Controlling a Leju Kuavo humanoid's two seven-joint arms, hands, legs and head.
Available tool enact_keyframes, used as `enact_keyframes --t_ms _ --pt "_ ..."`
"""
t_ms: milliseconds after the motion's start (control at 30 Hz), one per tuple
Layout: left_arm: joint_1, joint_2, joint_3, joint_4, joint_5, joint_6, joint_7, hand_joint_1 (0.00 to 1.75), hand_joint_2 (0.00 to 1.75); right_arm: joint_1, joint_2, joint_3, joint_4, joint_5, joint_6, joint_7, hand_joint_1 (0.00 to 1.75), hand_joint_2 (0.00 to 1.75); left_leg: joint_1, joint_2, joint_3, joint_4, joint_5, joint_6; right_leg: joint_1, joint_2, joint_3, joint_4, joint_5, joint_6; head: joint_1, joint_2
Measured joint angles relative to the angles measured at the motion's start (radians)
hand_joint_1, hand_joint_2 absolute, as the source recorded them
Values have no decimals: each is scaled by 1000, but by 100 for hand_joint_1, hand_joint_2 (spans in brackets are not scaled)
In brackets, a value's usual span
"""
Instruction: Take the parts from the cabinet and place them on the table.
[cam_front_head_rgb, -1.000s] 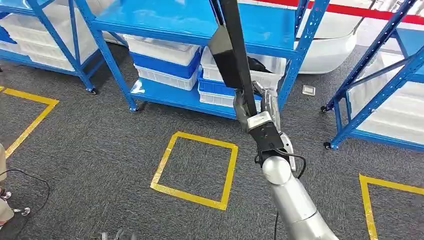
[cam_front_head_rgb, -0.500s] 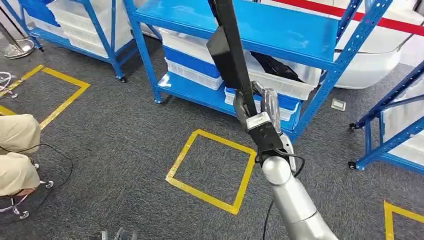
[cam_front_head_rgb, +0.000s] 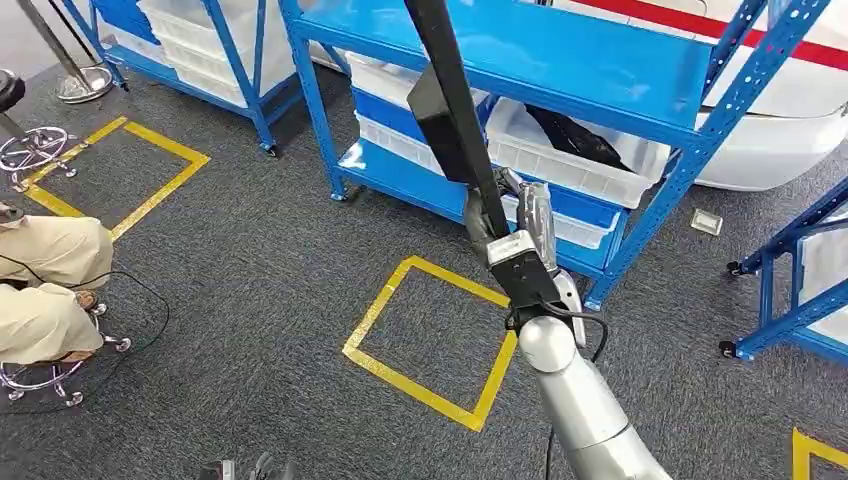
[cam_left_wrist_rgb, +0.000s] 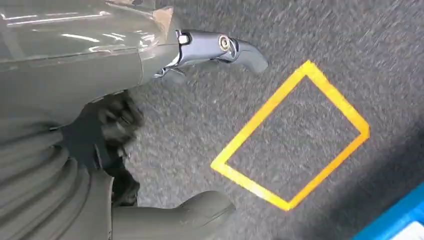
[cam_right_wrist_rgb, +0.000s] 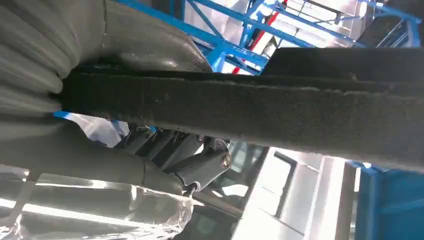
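- The right hand (cam_front_head_rgb: 512, 222) is raised in front of the robot, its fingers wrapped around a long black part (cam_front_head_rgb: 452, 110); the right wrist view shows the same black part (cam_right_wrist_rgb: 250, 107) running straight across the palm, with the thumb on one side and the darker fingers (cam_right_wrist_rgb: 200, 167) curled in on the other.
- The part stands nearly upright, leaning slightly, with a wider black block partway up its length and its top beyond the frame edge.
- The left hand (cam_left_wrist_rgb: 150, 125) hangs low over the grey carpet; its fingers are apart and it holds nothing.
- Below and beside the right arm, a yellow tape square (cam_front_head_rgb: 435, 340) marks the carpet.
- Behind the part stands a blue shelving rack (cam_front_head_rgb: 560, 60) holding white bins (cam_front_head_rgb: 590, 170), one with dark items inside.
- At the left edge a person's legs (cam_front_head_rgb: 45, 285) show on a wheeled chair.
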Motion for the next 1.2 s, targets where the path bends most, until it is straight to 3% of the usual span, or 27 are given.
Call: enact_keyframes --t_ms 67,133,167,200,233,300,333,367,400,433,467,500,633,667,700,733,800,833,867,900,933,967,1000,1033,1133,1167,1200 --pt "-3 -2 -5 0 0 -10 5 0 175 8 0 -1 -6 3 -4 -1 175 175 -3 -22 -6 -2 4 7 -1 -14 0 -1 -1 4 0 0" --pt "-3 -2 -8 0 0 -12 6 0 175 15 0 -2 -13 5 -6 -1 175 175 -5 -41 -2 -17 13 20 3 -31 10 -11 0 15 0 0" --pt "-2 -4 -9 0 0 -13 7 0 175 16 -2 -2 -16 6 -6 -2 175 175 7 -46 9 -32 24 25 0 -3 -4 5 -12 19 3 0" --pt "-5 -6 -10 0 -1 -13 7 0 175 16 -2 -5 -18 7 -7 -2 175 175 6 -54 10 -38 29 33 0 32 -18 45 -36 14 4 0" --pt "-8 -8 -11 0 -5 -13 9 0 175 18 -3 -7 -20 9 -8 -2 175 175 6 -62 9 -38 30 35 -4 49 -49 113 -68 8 5 0" --pt "-9 -12 -23 0 -19 -12 21 0 175 38 -7 -15 -27 18 -11 0 175 175 6 -87 8 -38 31 36 -7 59 -130 280 -129 6 5 0" --pt "-8 -13 -27 0 -25 -11 27 0 175 50 -9 -18 -31 19 -12 0 175 175 6 -99 8 -37 31 35 -7 60 -148 313 -132 14 6 0" --pt "-7 -15 -29 0 -27 -11 31 0 175 59 -10 -20 -37 20 -14 1 175 175 6 -111 8 -36 31 35 -9 60 -141 291 -116 25 6 0" --pt "-7 -17 -33 0 -32 -12 32 0 175 66 -14 -23 -43 20 -16 2 175 175 7 -123 9 -35 31 35 -11 61 -111 229 -83 37 6 0" --pt "-8 -19 -39 0 -35 -13 34 0 175 70 -15 -27 -52 21 -18 3 175 175 8 -135 9 -31 30 33 -14 67 -67 132 -40 49 6 0" --pt "-9 -21 -42 0 -35 -16 36 0 175 74 -17 -29 -61 23 -19 3 175 175 9 -144 8 -26 27 29 -20 88 -24 38 -2 57 6 0" --pt "-10 -21 -47 0 -36 -18 41 0 175 78 -20 -34 -66 23 -21 3 175 175 3 -151 2 -15 23 23 -24 121 -11 -1 0 51 6 0" --pt "-9 -25 -63 0 -59 -8 58 0 175 102 -23 -45 -90 23 -22 5 175 175 7 -174 -11 -18 30 3 -18 90 -8 -4 12 25 5 0" --pt "-10 -25 -69 0 -66 -2 63 0 175 104 -23 -45 -98 23 -22 5 175 175 11 -157 -16 -9 20 0 -30 82 -5 -11 16 17 6 0" --pt "-11 -27 -74 0 -70 5 67 0 175 109 -21 -46 -105 23 -22 6 175 175 6 -114 -28 21 -2 -8 -28 76 -3 -12 15 7 2 0" --pt "-14 -29 -79 0 -74 11 70 0 175 115 -20 -48 -114 23 -22 6 175 175 11 -87 -61 91 -43 -15 -25 67 -1 -12 13 -1 -4 0" --pt "-16 -32 -84 0 -74 21 82 0 175 128 -21 -54 -121 23 -19 6 175 175 19 -72 -142 258 -114 -25 -22 46 0 -11 10 -5 -3 0" --pt "-15 -32 -85 0 -73 22 92 0 175 134 -20 -55 -121 23 -18 5 175 175 22 -69 -169 309 -124 -29 -21 37 1 -11 10 -5 -3 0" --pt "-14 -32 -87 0 -73 26 97 0 175 138 -20 -57 -121 23 -17 5 175 175 24 -68 -168 303 -108 -31 -21 27 1 -11 9 -5 -3 0" --pt "-14 -32 -89 0 -76 32 100 0 175 139 -20 -58 -121 24 -17 5 175 175 25 -66 -143 249 -74 -31 -22 20 2 -11 9 -5 -3 0" --pt "-15 -32 -96 0 -89 40 102 0 175 139 -20 -60 -122 27 -17 5 175 175 25 -60 -97 163 -33 -28 -22 12 4 -11 8 -5 -3 0" --pt "-16 -32 -103 0 -102 43 101 0 175 139 -19 -61 -125 30 -17 4 175 175 25 -40 -40 62 6 -23 -22 7 7 -11 5 -3 -3 0" --pt "-19 -32 -110 0 -111 47 101 0 175 139 -19 -62 -127 34 -17 3 175 175 21 -2 -2 -6 10 -18 -18 1 8 -11 3 0 -3 0" --pt "-22 -34 -118 0 -118 50 101 0 175 139 -19 -65 -130 35 -16 2 175 175 13 -15 -3 -10 11 -12 -6 -6 6 -10 0 7 -2 0" --pt "-23 -34 -127 0 -117 39 100 0 175 141 -18 -68 -132 35 -16 1 175 175 4 -43 -9 -10 12 0 -7 -29 10 -17 0 20 0 0" --pt "-23 -34 -127 0 -105 15 95 0 175 141 -18 -68 -132 35 -15 -1 175 175 10 -54 2 -27 23 12 3 -32 9 -11 -8 29 1 0" --pt "-21 -39 -127 0 -99 -9 88 0 175 141 -18 -69 -131 34 -13 -5 175 175 10 -60 5 -33 26 18 -8 0 -1 13 -24 27 2 0"
